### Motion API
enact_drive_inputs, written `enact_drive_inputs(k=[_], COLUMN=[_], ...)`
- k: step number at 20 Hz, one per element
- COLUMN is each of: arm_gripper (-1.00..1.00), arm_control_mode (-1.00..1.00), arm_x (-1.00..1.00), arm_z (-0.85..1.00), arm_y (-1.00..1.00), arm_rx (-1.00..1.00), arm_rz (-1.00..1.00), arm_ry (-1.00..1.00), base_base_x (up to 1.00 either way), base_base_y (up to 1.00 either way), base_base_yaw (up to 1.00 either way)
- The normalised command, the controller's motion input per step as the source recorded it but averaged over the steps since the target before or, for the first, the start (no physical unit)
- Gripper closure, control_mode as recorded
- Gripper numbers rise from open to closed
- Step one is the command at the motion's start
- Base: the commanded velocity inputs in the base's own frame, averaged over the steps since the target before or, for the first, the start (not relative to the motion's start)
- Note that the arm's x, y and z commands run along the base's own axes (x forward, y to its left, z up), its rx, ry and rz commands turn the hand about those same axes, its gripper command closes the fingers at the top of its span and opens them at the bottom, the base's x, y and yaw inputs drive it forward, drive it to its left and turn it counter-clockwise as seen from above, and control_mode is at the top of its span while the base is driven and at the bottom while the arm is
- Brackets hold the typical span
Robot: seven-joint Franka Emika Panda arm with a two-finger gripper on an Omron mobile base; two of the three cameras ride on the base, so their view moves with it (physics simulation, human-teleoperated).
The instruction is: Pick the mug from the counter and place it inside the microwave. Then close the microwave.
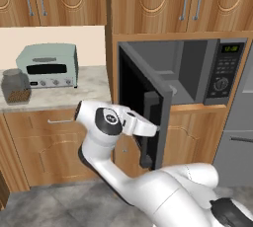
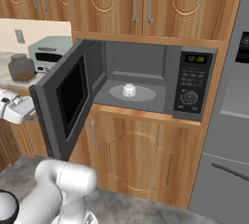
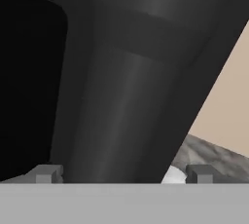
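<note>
Mug [image 2: 129, 90] sitting inside microwave [image 2: 146, 79] on turntable. Gripper [image 3: 121, 175] pressing outer face of open door [image 1: 141, 105], fingers spread, holding nothing. Judging: push steadily near free edge, following hinge arc.

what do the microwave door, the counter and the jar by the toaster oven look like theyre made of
Microwave door: matte dark grey, probably painted metal or plastic, with a glossy black window like glass.
Counter: light grey-beige marbled slab, looks like polished stone.
Jar: see-through with brown bits showing inside, so likely glass; its dark lid is too small to judge.
</note>
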Motion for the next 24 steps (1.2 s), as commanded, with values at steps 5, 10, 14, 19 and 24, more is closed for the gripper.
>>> enact_drive_inputs(k=[5, 10, 14, 19, 24], arm_gripper=[-1.00, -1.00, -1.00, -1.00, -1.00], arm_control_mode=[-1.00, -1.00, -1.00, -1.00, -1.00], arm_x=[0.00, 0.00, 0.07, 0.29, 0.51], arm_z=[0.06, 0.00, 0.00, 0.01, 0.11], arm_y=[-0.66, -0.66, -0.67, -0.68, -0.70], arm_rx=[0.00, 0.00, 0.00, 0.00, 0.02], arm_rz=[0.01, 0.03, 0.05, 0.08, 0.08], arm_ry=[0.06, 0.02, 0.00, 0.04, 0.11], base_base_x=[0.00, 0.00, 0.00, 0.00, 0.00], base_base_y=[0.00, 0.00, 0.00, 0.00, 0.00], base_base_yaw=[0.00, 0.00, 0.00, 0.00, 0.00])
